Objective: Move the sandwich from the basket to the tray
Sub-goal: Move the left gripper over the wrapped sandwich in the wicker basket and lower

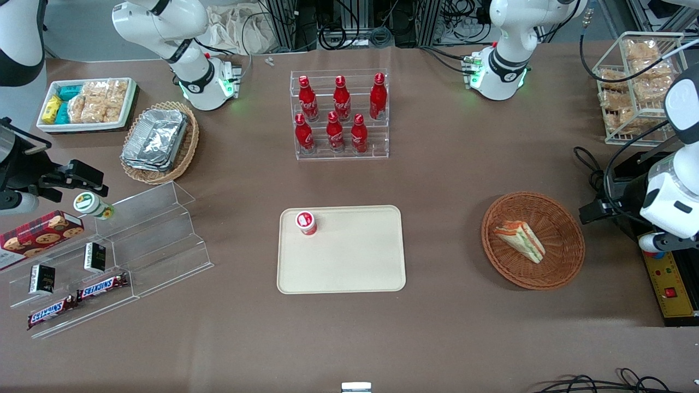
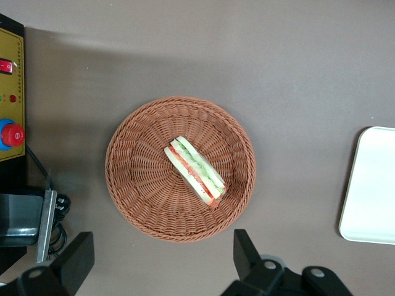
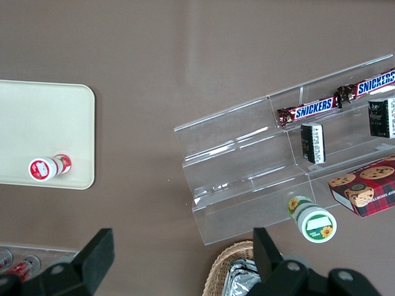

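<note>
The sandwich [image 1: 520, 240], a white bread wedge with orange, red and green layers, lies in the round reddish-brown basket [image 1: 557, 273] toward the working arm's end of the table. From the left wrist, the sandwich [image 2: 195, 170] rests near the middle of the basket [image 2: 142, 185]. My gripper [image 2: 163, 262] hangs high above the table just outside the basket's rim, open, with nothing between its fingers [image 2: 247, 253]. From the front, the gripper [image 1: 596, 210] shows beside the basket. The cream tray [image 1: 355, 256] lies at the table's middle, its edge [image 2: 370, 185] also visible from the wrist.
A small red-and-white bottle [image 1: 306, 222] stands on the tray's corner farthest from the front camera. A yellow control box [image 1: 671, 289] and black gear with cables [image 1: 628, 185] lie beside the basket. A rack of red bottles [image 1: 338, 114] stands farther back.
</note>
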Controlling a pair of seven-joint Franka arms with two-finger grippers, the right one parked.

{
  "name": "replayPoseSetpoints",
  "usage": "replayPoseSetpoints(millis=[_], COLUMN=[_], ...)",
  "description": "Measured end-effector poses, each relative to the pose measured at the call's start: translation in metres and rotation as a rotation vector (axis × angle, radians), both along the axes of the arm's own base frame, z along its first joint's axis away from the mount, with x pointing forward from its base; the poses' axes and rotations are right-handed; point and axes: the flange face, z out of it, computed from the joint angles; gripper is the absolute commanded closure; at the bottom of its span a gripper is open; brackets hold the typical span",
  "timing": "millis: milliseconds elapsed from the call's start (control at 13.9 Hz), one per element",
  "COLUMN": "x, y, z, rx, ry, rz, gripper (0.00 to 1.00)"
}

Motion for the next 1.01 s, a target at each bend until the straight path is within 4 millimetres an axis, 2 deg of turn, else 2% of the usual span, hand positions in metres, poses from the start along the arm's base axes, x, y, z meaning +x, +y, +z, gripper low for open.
replayPoseSetpoints(millis=[577, 721, 1009], x=[0.0, -0.001, -0.002], y=[0.0, 0.0, -0.007], z=[-0.006, -0.019, -0.067], rx=[0.001, 0.001, 0.001], ry=[0.016, 0.037, 0.042], rz=[0.006, 0.01, 0.057], gripper=[0.0, 0.0, 0.0])
